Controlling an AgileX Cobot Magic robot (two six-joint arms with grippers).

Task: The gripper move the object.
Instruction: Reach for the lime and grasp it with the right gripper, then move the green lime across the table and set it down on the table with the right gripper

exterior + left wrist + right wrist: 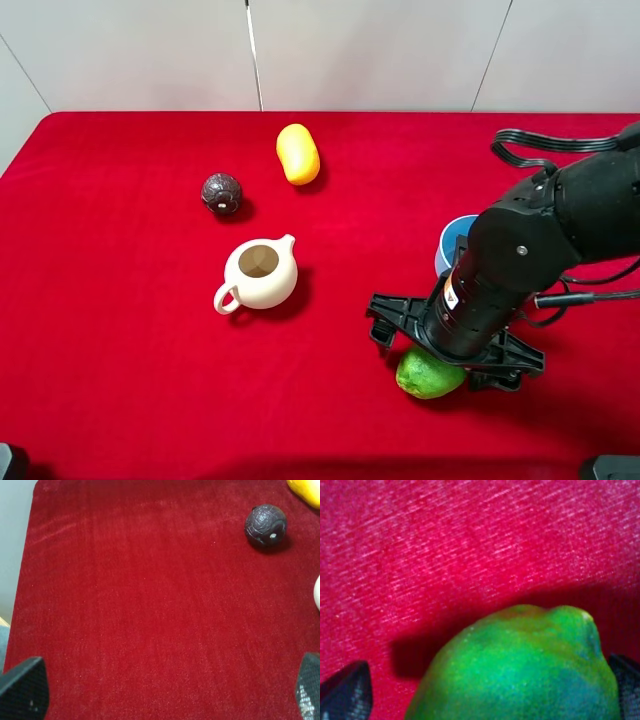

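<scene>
The green bumpy fruit (428, 374) lies on the red cloth near the front right, partly under my right arm. My right gripper (450, 350) hangs directly over it with its black jaws spread wide on either side. In the right wrist view the fruit (520, 670) fills the space between the fingertips (345, 692); one tip is close to its skin, the other stands apart. The right gripper (485, 690) is open. My left gripper (165, 690) is open and empty over bare cloth at the left.
A cream teapot (260, 275) stands mid-table. A dark brown ball (221, 192) (265, 526) and a yellow-orange fruit (298, 153) (305, 490) lie behind it. A blue cup (455, 240) is partly hidden behind my right arm.
</scene>
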